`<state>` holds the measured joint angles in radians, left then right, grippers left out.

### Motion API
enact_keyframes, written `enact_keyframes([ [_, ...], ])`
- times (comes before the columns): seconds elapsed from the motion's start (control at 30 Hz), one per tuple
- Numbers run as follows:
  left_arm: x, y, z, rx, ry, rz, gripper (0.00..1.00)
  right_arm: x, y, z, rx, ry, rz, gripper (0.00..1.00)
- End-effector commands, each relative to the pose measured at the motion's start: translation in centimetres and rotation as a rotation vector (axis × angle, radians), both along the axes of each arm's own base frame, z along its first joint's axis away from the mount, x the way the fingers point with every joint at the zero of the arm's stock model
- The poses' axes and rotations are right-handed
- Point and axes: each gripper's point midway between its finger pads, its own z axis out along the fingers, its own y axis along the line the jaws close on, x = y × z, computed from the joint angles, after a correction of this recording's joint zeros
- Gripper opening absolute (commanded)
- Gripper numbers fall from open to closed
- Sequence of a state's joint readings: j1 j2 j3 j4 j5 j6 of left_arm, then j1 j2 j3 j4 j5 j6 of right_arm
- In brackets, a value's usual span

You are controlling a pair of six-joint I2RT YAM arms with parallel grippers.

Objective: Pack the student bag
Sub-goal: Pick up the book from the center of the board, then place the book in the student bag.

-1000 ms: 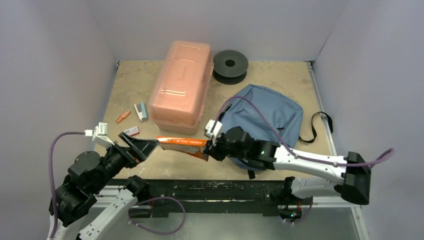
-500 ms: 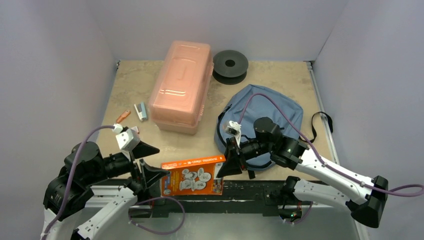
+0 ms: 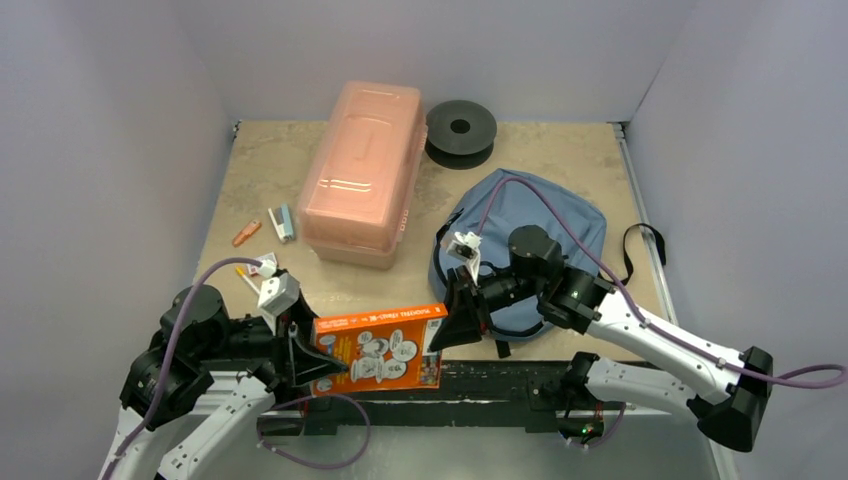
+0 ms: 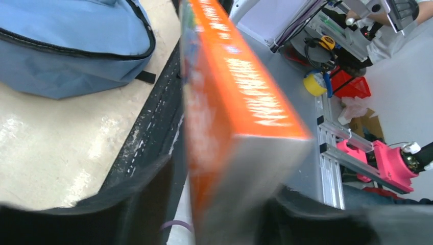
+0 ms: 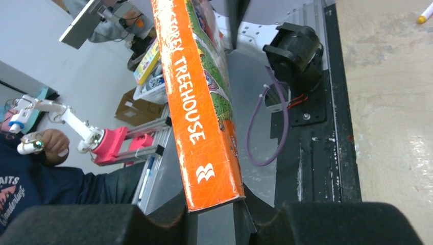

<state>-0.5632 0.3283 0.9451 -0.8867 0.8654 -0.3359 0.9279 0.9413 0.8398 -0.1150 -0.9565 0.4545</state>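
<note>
An orange book (image 3: 380, 345) hangs over the table's front edge, cover facing up toward the top camera. My right gripper (image 3: 452, 318) is shut on its right end; in the right wrist view the spine (image 5: 199, 102) runs down into that gripper (image 5: 214, 209). My left gripper (image 3: 315, 350) brackets the book's left end. In the left wrist view the blurred book (image 4: 240, 87) sits between the left gripper's (image 4: 214, 214) fingers, with a sliver of gap on one side. The blue-grey student bag (image 3: 540, 215) lies flat behind the right arm, zipper shut (image 4: 66, 46).
A translucent pink box (image 3: 360, 170) stands at the back centre with a black spool (image 3: 460, 130) beside it. An orange marker (image 3: 245, 233) and a small stapler-like item (image 3: 283, 222) lie at the left. Another marker (image 3: 247, 280) lies near the left arm.
Both arms pulled toward the front edge and the book turned from edge-on to cover-up. The left gripper moved onto the book's left end and its jaws narrowed around it.
</note>
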Motion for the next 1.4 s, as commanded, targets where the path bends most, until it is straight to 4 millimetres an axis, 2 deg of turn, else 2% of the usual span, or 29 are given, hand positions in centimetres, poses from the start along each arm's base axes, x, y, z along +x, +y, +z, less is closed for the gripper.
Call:
enact_keyframes([
  [0.0, 2.2, -0.2, 2.3, -0.060, -0.061, 0.115, 0.27, 1.5, 1.4, 4.8, 0.133, -0.068, -0.046, 0.00],
  [0.03, 3.2, 0.3, 2.3, -0.045, -0.066, 0.187, 0.07, 2.5, 1.7, 4.2, 0.097, -0.073, -0.102, 0.00],
  [0.07, 4.2, 0.9, 2.4, -0.030, -0.066, 0.264, 0.00, 4.2, 2.0, 3.7, 0.044, -0.091, -0.195, 0.06],
  [0.1, 5.3, 1.7, 2.4, -0.012, -0.060, 0.359, 0.00, 6.8, 1.8, 2.4, -0.044, -0.118, -0.343, 0.25],
  [0.13, 6.6, 2.9, 2.3, 0.014, -0.047, 0.475, 0.00, 9.3, 1.1, 1.2, -0.134, -0.142, -0.494, 0.48],
  [0.2, 9.0, 6.6, 1.5, 0.082, 0.021, 0.767, 0.00, 14.6, -2.6, -1.4, -0.319, -0.209, -0.845, 0.84],
  [0.23, 9.8, 9.1, 1.0, 0.117, 0.073, 0.927, 0.00, 16.3, -4.8, -2.9, -0.406, -0.250, -0.976, 0.95],
  [0.27, 10.0, 10.8, 0.6, 0.145, 0.102, 1.032, 0.00, 17.3, -6.2, -4.1, -0.466, -0.280, -1.051, 0.98],
  [0.33, 9.9, 12.2, 0.7, 0.163, 0.108, 1.099, 0.00, 18.2, -8.0, -6.1, -0.577, -0.357, -1.092, 0.99],
  [0.4, 9.5, 12.2, 1.4, 0.130, 0.097, 1.089, 0.00, 18.5, -8.5, -7.7, -0.664, -0.392, -1.101, 0.99],
  [0.5, 9.2, 12.8, 2.2, 0.090, 0.092, 1.118, 0.00, 17.9, -7.6, -9.3, -0.739, -0.465, -1.089, 0.99],
  [0.63, 9.2, 13.4, 2.0, 0.086, 0.097, 1.148, 0.00, 17.8, -5.6, -11.3, -0.837, -0.570, -1.074, 0.99],
  [0.73, 9.3, 12.7, 1.5, 0.097, 0.115, 1.120, 0.00, 18.3, -5.8, -13.2, -0.992, -0.656, -1.108, 0.97],
  [0.83, 9.4, 11.7, 1.0, 0.112, 0.136, 1.079, 0.00, 19.2, -6.7, -14.0, -1.109, -0.743, -1.153, 0.89],
  [1.0, 9.6, 10.4, 0.5, 0.122, 0.156, 1.027, 0.00, 19.4, -8.9, -12.5, -1.144, -0.792, -1.235, 0.70],
  [1.23, 10.0, 9.1, -0.2, 0.127, 0.180, 0.976, 0.00, 18.7, -10.5, -10.8, -1.098, -0.772, -1.242, 0.65],
  [1.37, 10.2, 8.2, -0.2, 0.129, 0.190, 0.940, 0.00, 18.3, -9.8, -10.0, -1.033, -0.728, -1.222, 0.65],
])
